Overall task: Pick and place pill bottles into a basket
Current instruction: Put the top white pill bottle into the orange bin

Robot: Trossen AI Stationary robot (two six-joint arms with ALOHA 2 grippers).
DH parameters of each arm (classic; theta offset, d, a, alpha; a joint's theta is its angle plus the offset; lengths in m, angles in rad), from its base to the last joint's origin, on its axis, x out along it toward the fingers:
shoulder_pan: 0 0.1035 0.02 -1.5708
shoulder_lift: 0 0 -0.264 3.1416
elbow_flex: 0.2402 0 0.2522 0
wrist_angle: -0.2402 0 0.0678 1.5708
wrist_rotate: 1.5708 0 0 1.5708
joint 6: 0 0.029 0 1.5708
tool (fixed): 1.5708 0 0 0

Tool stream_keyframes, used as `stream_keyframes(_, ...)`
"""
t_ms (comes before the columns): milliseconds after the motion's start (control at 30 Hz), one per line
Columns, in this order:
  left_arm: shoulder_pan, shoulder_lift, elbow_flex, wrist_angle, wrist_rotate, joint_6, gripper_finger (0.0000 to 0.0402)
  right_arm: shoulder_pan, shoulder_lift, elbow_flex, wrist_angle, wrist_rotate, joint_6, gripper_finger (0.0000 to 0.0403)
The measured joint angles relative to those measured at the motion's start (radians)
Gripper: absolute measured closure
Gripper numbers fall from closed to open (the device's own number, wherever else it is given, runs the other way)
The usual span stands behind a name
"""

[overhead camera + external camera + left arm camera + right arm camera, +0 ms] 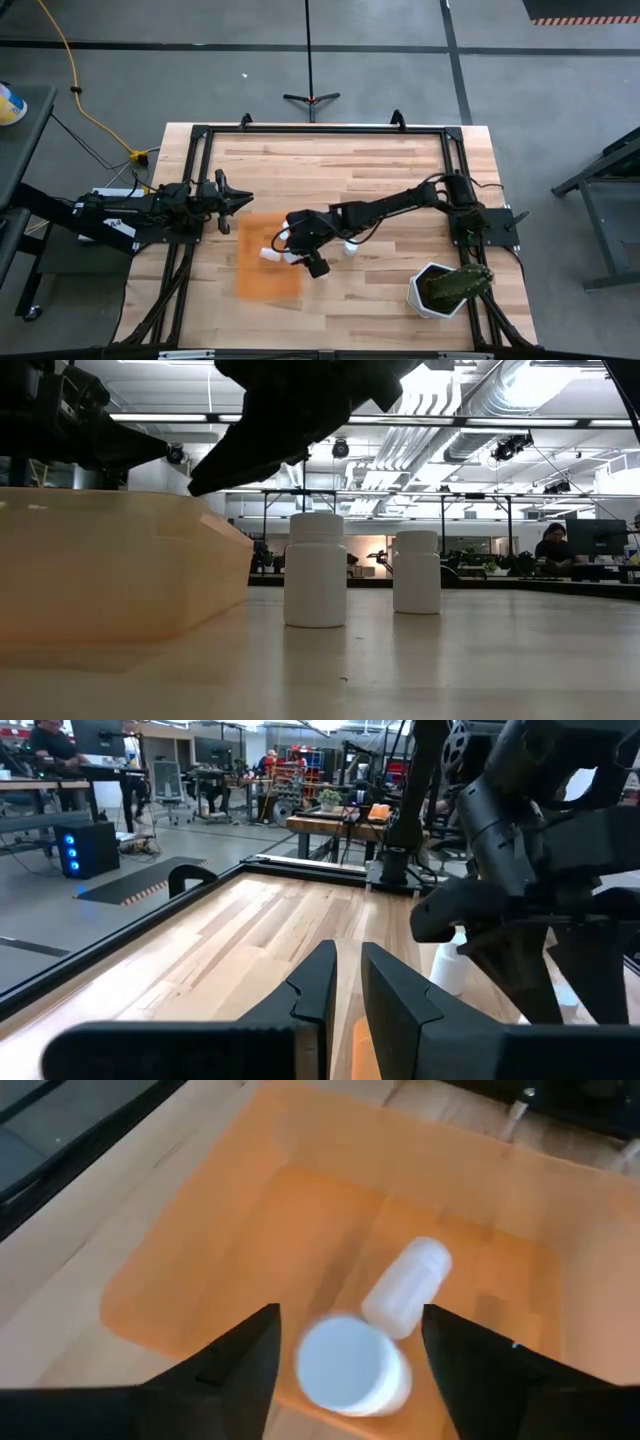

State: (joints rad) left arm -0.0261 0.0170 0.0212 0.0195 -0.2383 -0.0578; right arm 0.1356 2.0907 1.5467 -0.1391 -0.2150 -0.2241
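Note:
The orange tray (262, 275) lies on the table left of centre and also shows in the low view (110, 570). My right gripper (350, 1342) is open above the tray's right part (292, 242). A white bottle (352, 1365), blurred, shows between its fingers with a gap on each side. Another bottle (408, 1285) lies on its side on the tray floor. Two more bottles (316, 570) (416, 571) stand upright on the table right of the tray. My left gripper (346, 982) waits at the tray's far left, its fingers a narrow gap apart and empty.
A white pot with a green plant (445, 288) stands at the table's near right. A black frame (320, 130) runs around the table's edges. In the low view a person (552, 545) sits in the room far behind the table.

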Motion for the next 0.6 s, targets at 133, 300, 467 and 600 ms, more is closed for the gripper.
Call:
stream_keyframes(133,0.0,0.0,0.0,0.0,0.0,0.0,0.0314,-0.006,0.0,0.0,-0.012,0.0,0.012,0.0154)
stream_keyframes(300,0.0,0.0,0.0,0.0,0.002,0.0,0.0314,-0.027,-0.06,0.0,-0.119,0.005,0.043,0.0152)
stream_keyframes(467,0.0,0.0,0.0,0.0,0.009,0.0,0.0314,-0.037,-0.152,-0.002,-0.386,0.016,0.096,0.0152)
stream_keyframes(600,0.0,0.0,0.0,-0.001,0.02,0.0,0.0314,-0.013,-0.199,-0.052,-0.607,0.106,0.153,0.0152)
